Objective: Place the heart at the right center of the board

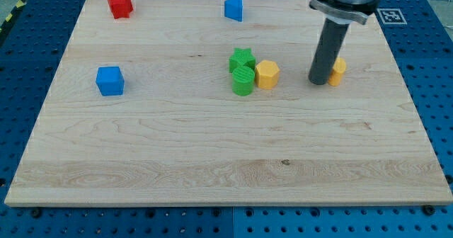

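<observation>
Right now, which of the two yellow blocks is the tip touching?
The yellow block at the view's right, partly hidden behind my tip, so its shape is unclear. The yellow hexagonal block sits apart, beside the green blocks.

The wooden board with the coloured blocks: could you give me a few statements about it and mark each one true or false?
1. My tip stands just left of the partly hidden yellow block. True.
2. The red block sits near the board's bottom edge. False: it is at the top left.
3. Two green blocks sit beside the yellow hexagon. True.
4. There is only one blue block. False: one is at the left, another at the top.
</observation>
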### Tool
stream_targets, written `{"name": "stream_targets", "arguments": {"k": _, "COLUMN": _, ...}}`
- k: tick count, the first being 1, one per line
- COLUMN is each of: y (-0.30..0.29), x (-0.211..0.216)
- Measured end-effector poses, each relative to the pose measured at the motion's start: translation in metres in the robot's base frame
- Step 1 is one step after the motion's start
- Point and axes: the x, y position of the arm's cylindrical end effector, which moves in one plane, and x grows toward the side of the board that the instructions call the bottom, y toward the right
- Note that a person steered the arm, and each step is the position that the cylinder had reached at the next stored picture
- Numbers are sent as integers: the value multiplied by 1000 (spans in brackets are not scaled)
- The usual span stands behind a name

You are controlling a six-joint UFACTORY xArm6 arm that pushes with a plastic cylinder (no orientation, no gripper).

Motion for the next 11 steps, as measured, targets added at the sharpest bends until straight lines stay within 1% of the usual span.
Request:
{"name": "stream_targets", "arguments": {"k": 1, "y": 11, "x": -4}}
{"name": "stream_targets", "arguments": {"k": 3, "y": -7, "x": -14}}
{"name": "stream_targets", "arguments": {"k": 5, "y": 5, "x": -33}}
{"name": "stream_targets", "arguments": {"k": 6, "y": 30, "x": -19}}
{"name": "stream_targets", "arguments": {"k": 7, "y": 46, "x": -20}}
{"name": "stream_targets", "arguments": {"k": 11, "y": 58, "x": -32}}
